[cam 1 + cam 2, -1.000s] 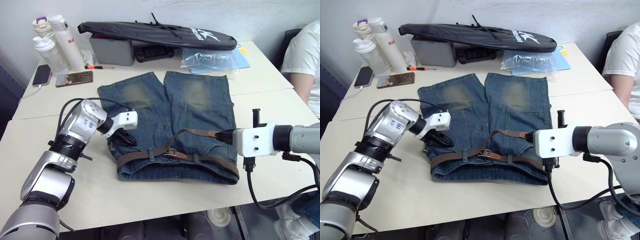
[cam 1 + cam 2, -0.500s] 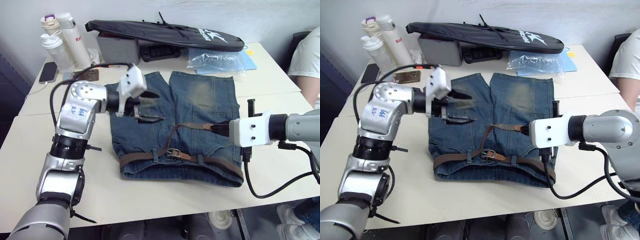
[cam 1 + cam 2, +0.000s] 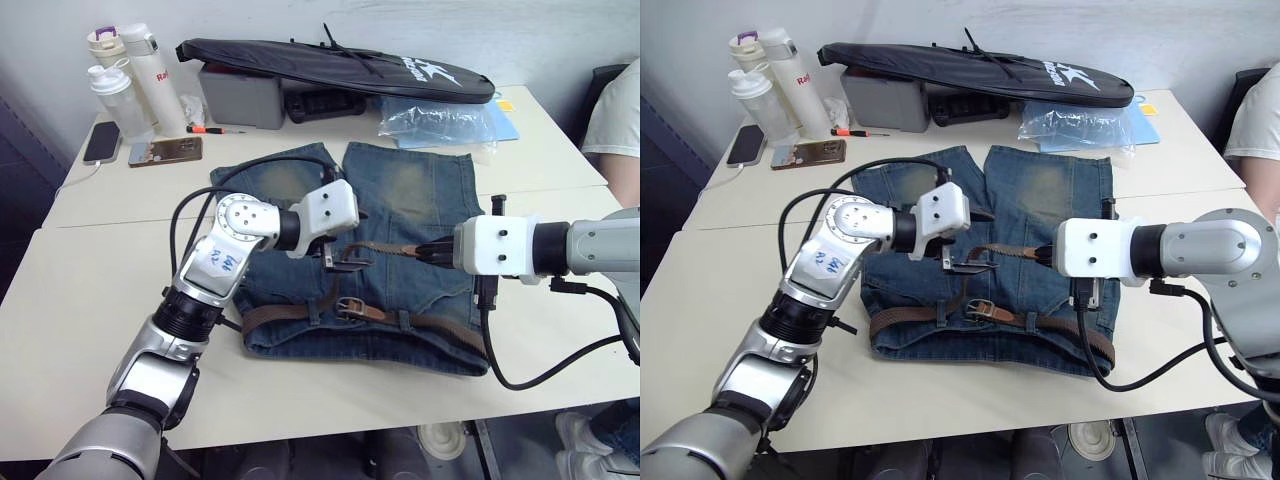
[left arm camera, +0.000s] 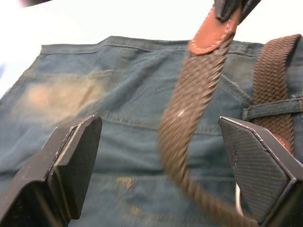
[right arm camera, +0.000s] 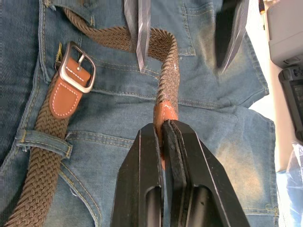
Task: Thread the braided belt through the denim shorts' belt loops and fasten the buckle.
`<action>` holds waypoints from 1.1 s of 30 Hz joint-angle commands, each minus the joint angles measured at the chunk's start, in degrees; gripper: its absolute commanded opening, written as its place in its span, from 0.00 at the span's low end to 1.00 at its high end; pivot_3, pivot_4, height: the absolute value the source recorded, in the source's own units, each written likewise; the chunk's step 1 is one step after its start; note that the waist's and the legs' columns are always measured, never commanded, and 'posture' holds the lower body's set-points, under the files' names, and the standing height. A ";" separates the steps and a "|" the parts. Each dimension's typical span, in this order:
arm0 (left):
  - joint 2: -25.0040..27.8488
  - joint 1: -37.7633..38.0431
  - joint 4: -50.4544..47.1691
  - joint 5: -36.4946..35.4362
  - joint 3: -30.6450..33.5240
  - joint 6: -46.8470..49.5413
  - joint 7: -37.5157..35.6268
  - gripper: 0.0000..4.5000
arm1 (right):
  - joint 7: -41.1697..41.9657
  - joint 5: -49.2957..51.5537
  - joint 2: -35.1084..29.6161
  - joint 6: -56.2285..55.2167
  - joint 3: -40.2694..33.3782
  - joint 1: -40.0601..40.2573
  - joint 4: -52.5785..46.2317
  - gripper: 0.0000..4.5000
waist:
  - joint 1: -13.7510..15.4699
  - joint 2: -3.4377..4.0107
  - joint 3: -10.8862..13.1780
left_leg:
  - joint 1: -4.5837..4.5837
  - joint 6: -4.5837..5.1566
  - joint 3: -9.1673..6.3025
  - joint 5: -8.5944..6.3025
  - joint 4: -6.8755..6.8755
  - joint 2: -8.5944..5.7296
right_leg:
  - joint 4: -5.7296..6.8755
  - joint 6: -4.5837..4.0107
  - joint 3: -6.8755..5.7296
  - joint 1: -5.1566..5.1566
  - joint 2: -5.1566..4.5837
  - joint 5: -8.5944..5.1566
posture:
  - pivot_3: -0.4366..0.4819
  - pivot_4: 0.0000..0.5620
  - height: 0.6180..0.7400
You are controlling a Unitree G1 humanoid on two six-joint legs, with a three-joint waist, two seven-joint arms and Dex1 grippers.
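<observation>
The denim shorts (image 3: 400,205) lie flat mid-table, waistband toward me. The braided belt (image 3: 440,328) runs along the waistband under a belt loop (image 5: 45,142), and its silver buckle (image 3: 348,304) rests at the waistband's middle. The belt's free length (image 4: 189,109) arches up off the denim. My right gripper (image 3: 429,252) is shut on its tan leather tip (image 5: 165,112). To that tip's left my left gripper (image 3: 345,262) is open, one finger (image 4: 71,165) on each side of the raised strap without touching it.
Along the far edge are bottles (image 3: 150,70), two phones (image 3: 165,152), a grey box (image 3: 240,95), a black racket bag (image 3: 330,65) and a plastic bag (image 3: 440,120). A person (image 3: 622,110) sits at the right. A black cable (image 3: 495,350) hangs from my right wrist.
My left gripper opened and swung from the shorts' left waist over to the middle, now straddling the raised belt. The right gripper kept its hold on the tip. The camera shifted.
</observation>
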 commanded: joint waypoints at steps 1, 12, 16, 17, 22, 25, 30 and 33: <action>-0.83 -0.91 1.36 1.55 -0.63 -2.48 1.86 0.96 | -0.80 1.33 -0.16 1.08 -2.16 -0.89 -2.30 0.00 | -0.03 0.00 0.00 | 0.01 0.00 0.00 0.00 -0.01 0.00 | 0.00 0.00 0.00 0.00 0.00 0.00 | 0.48 0.27 1.00; -1.12 -1.33 4.40 2.21 -0.80 -4.37 1.88 0.14 | -1.52 1.83 -0.84 2.61 -3.14 0.30 -3.08 0.00 | 0.02 0.01 -0.01 | 0.01 0.01 0.00 0.00 0.00 0.00 | 0.00 0.00 0.00 0.00 0.00 0.00 | 0.48 0.27 1.00; -2.65 -1.12 4.80 0.77 -0.16 -3.32 1.78 0.01 | -2.30 2.30 -0.10 4.26 -2.43 0.09 -3.40 0.00 | -0.03 0.01 -0.01 | 0.01 0.01 0.00 0.00 0.01 0.00 | 0.00 0.00 0.00 0.00 0.00 0.00 | 0.48 0.27 1.00; -2.93 -0.99 4.44 0.35 -0.02 -2.81 1.65 0.01 | -2.53 2.18 0.15 4.51 -2.05 -0.07 -3.41 0.00 | -0.03 0.01 -0.01 | 0.01 0.01 0.00 0.00 0.00 0.00 | 0.00 0.00 0.00 0.00 0.00 0.00 | 0.48 0.27 1.00; -3.29 -0.26 2.95 -0.80 0.83 0.10 1.52 0.01 | -3.49 1.84 1.28 5.41 -0.49 -1.04 -3.03 0.00 | -0.05 0.01 -0.01 | 0.01 0.01 0.00 0.00 0.01 0.00 | 0.00 0.00 0.00 0.00 0.00 0.01 | 0.48 0.27 1.00; -2.55 0.57 2.32 -1.03 1.34 1.62 1.59 0.01 | -3.81 0.87 1.75 4.27 0.12 -1.63 -2.33 0.00 | -0.06 0.02 -0.01 | 0.01 0.01 0.00 0.00 0.00 0.00 | 0.01 0.00 0.00 0.00 0.00 0.01 | 0.48 0.27 1.00; -1.67 1.88 1.12 -0.94 1.59 4.32 1.97 0.01 | -3.96 1.97 2.96 5.47 0.30 -3.01 -1.02 0.00 | -0.08 0.02 -0.01 | 0.01 0.01 0.00 0.00 0.00 0.00 | 0.00 0.00 0.00 -0.01 0.00 0.01 | 0.48 0.27 1.00; -1.11 2.57 0.72 -0.67 1.37 6.42 2.65 0.00 | -4.45 4.67 4.51 8.41 -0.99 -4.80 -0.55 0.18 | -0.08 0.07 -0.04 | 0.02 0.01 0.00 0.00 0.01 0.00 | 0.01 0.00 0.00 0.00 0.00 0.01 | 0.48 0.27 1.00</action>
